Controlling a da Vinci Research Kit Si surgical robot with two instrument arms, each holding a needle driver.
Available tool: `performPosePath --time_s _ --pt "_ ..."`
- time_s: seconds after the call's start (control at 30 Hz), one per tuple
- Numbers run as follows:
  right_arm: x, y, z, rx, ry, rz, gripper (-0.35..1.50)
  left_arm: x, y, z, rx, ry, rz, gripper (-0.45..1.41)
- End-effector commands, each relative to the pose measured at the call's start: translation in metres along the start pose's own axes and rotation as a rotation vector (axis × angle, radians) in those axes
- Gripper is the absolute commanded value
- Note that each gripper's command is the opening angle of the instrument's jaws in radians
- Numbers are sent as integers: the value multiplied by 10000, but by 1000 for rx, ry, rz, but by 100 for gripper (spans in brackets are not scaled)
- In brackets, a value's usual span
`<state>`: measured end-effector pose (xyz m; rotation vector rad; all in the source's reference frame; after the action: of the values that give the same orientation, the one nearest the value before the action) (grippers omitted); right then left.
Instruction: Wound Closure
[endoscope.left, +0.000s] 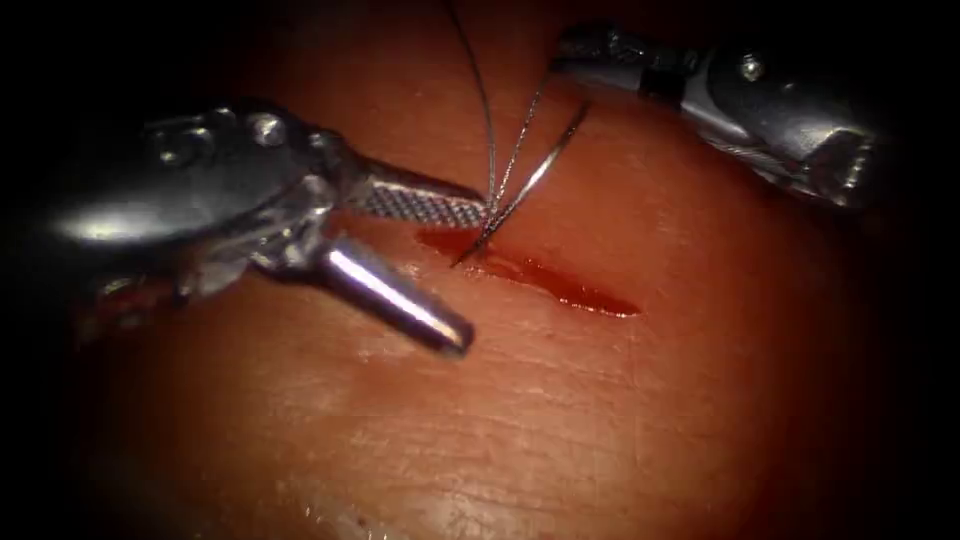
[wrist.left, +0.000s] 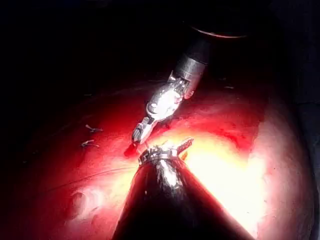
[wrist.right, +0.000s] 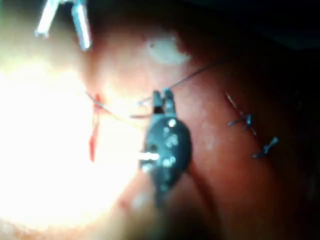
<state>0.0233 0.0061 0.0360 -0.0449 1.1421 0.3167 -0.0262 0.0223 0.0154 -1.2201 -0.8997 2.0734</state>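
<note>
Two jaws of our left tool (endoscope.left: 440, 270) stand wide, holding nothing; needle (endoscope.left: 520, 195) tip sits in the cut (endoscope.left: 540, 275) at its left end, thread (endoscope.left: 480, 100) trailing. Our right tool (endoscope.left: 600, 50) grips the needle's far end. Right wrist view: earlier stitches (wrist.right: 247, 122) in the tissue (wrist.right: 210, 190); this cut still unclosed.

The reddish-pink pork tissue (endoscope.left: 560, 420) carries a dark red, glossy slit of a cut (endoscope.left: 545, 278) filled with red fluid. Beside the cut, the left arm's shiny silver metal tool (endoscope.left: 440, 265) shows a fine cross-hatched grid on its upper jaw face. A thin grey steel curved needle (endoscope.left: 535, 180) and dark grey thread (endoscope.left: 485, 110) rise above the cut.
</note>
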Motion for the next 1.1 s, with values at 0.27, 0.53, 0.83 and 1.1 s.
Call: performPosePath --time_s 0.27,0.53,0.83,1.1 --pt "16 8 -5 -3 -4 -73 -35 -45 -58 28 52 -117 15 -17" --pt "16 8 -10 8 -20 -140 -35 -99 -90 59 20 -159 -3 -20" --pt "20 2 -10 28 -50 -233 -35 -99 -103 78 19 -164 8 -13" --pt "20 -4 -2 39 -77 -286 -35 -91 -114 90 22 -164 10 -11"
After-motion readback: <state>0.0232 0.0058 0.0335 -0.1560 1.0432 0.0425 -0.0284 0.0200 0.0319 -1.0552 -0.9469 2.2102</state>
